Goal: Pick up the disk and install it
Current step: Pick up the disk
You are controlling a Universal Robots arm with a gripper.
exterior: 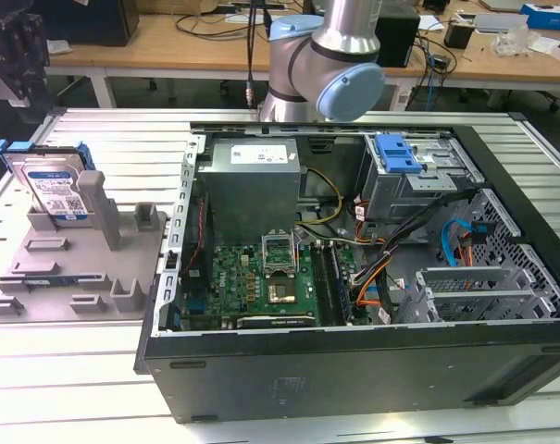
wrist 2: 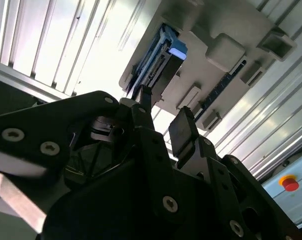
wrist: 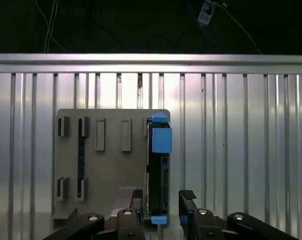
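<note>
1. Silver with a blue frame, the disk [exterior: 53,190] [wrist: 158,165] [wrist 2: 163,57] stands on its thin edge right under the claw [wrist: 161,204] [wrist 2: 163,117].
2. The claw is partly open and holds nothing. Its two black fingers [wrist: 187,200] are spread apart. In the first wrist view, one finger sits on each side of the disk's thin edge, with room to spare.
3. In the exterior view, the claw [exterior: 22,74] hangs above the disk and does not touch it.
4. A grey holder [exterior: 76,301] [wrist: 111,170] with many slots lies below the claw. The disk sits upright in the slot at one end of the holder, the end nearest the claw's fingers.
5. A thin dark strip [wrist: 81,150] sits in another slot of the holder, farther from the claw than the disk is.
6. The holder rests on a ribbed metal counter [exterior: 67,370] [wrist: 230,150], which spreads out under the claw.
7. A big black computer case [exterior: 354,365] lies open on the same counter, well apart from the claw, past the far side of the holder.
8. Inside the case are a green board [exterior: 261,273], a plain grey metal box [exterior: 252,185], a blue latch [exterior: 397,153] on a metal cage, and a bunch of wires [exterior: 400,250].
</note>
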